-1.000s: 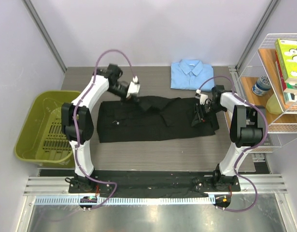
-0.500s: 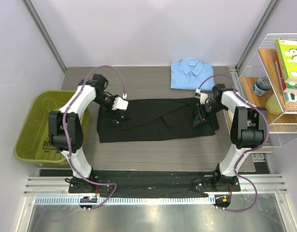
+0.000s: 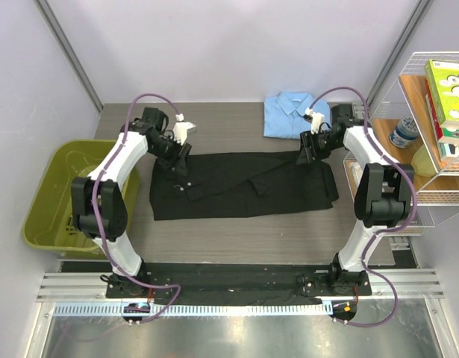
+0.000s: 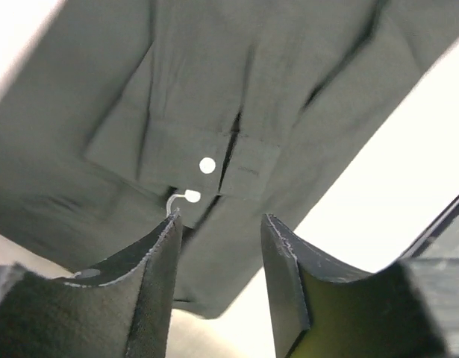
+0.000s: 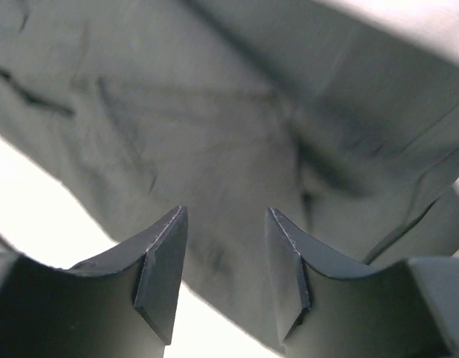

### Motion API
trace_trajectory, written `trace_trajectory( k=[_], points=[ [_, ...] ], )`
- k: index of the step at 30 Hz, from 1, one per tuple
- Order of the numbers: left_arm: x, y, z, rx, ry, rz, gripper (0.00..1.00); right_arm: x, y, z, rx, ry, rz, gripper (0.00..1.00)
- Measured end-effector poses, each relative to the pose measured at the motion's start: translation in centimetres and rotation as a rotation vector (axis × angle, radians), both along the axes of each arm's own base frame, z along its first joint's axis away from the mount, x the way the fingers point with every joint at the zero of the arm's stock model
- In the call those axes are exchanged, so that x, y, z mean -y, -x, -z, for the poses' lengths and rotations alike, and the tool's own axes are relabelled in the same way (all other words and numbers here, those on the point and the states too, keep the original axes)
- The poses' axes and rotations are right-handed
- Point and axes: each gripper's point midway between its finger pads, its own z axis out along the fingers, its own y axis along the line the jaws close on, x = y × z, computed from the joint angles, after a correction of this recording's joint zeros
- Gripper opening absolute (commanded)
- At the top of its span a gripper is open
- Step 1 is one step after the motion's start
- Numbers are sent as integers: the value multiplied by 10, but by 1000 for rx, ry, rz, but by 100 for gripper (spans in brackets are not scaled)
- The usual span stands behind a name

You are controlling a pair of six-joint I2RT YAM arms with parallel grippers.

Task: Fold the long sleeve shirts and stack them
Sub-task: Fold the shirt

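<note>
We are hovering the left jaws and right jaws, parted and empty, over the black shirt [image 3: 244, 186] spread flat beneath them, apparently for its next fold, the light blue shirt [image 3: 285, 115] lying folded just beyond.

black shirt [image 3: 244, 186]: plain black
cuff buttons [image 4: 207, 165]: white
blue shirt [image 3: 292, 113]: plain light blue
bin [image 3: 61, 198]: olive green
table [image 3: 236, 231]: grey-brown, wood grain
left arm [image 3: 125, 153]: white, black joints
right arm [image 3: 363, 153]: white, black joints
</note>
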Motion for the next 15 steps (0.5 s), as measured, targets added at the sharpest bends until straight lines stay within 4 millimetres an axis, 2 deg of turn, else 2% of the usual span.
trace_trajectory(
  k=[4,7,11,15],
  points=[
    [-5,-9,29,-158,-27,-224,44,-2,-21,17,19,34,13,55],
    [-7,-15,49,-232,-49,-315,43,-8,-27,32,10,61,13,57],
    [-8,-31,66,-269,-74,-370,43,-13,-34,44,13,90,12,57],
    [-9,-39,81,-284,-92,-383,43,-13,-39,47,30,110,15,57]
  ],
)
